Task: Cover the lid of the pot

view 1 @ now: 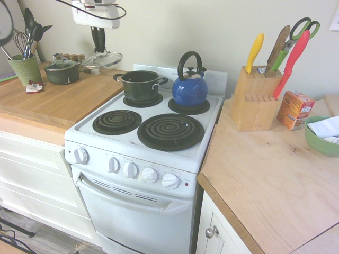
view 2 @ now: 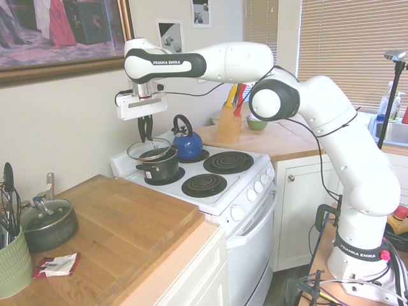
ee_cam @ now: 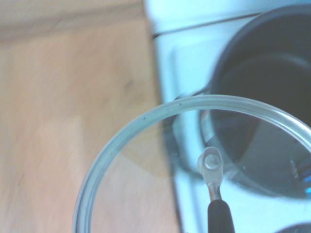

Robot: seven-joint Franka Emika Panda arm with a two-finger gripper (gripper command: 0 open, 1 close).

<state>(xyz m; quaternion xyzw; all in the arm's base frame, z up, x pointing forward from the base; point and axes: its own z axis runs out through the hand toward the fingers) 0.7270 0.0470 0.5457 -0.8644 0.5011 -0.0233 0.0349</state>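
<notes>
The pincer [view 2: 146, 135] points straight down and is closed on the small dark knob of the lid [view 2: 150, 150], which hangs from it clear of any surface. In the first exterior view the lid [view 1: 102, 59] is held in the air above the wooden desk [view 1: 63, 98], near that desk's edge where it meets the stove [view 1: 143, 153], and it sits a little tilted. The wrist view shows the glass disc [ee_cam: 146, 165] from above, with part of it over the wood and part over the white stove top, and the pot's dark wall showing through the glass.

The pot [view 1: 140, 85] stands open on the stove's back burner, the one nearest the wooden desk, with its two side handles sticking out and nothing on top of it. From the second exterior view the lid hangs just above and beside the pot [view 2: 159, 167], not touching its rim.

Just beside the pot, on the other back burner, stands a blue kettle [view 1: 189, 87] with a black handle. The two front burners are bare coils.

Further along the wooden desk, toward its back edge by the wall, a smaller dark pot with its own lid [view 1: 62, 71] sits next to a green utensil holder [view 1: 24, 69]. On the desk at the stove's other side are a knife block [view 1: 254, 98], an orange box [view 1: 294, 109] and a green bowl [view 1: 321, 138].
</notes>
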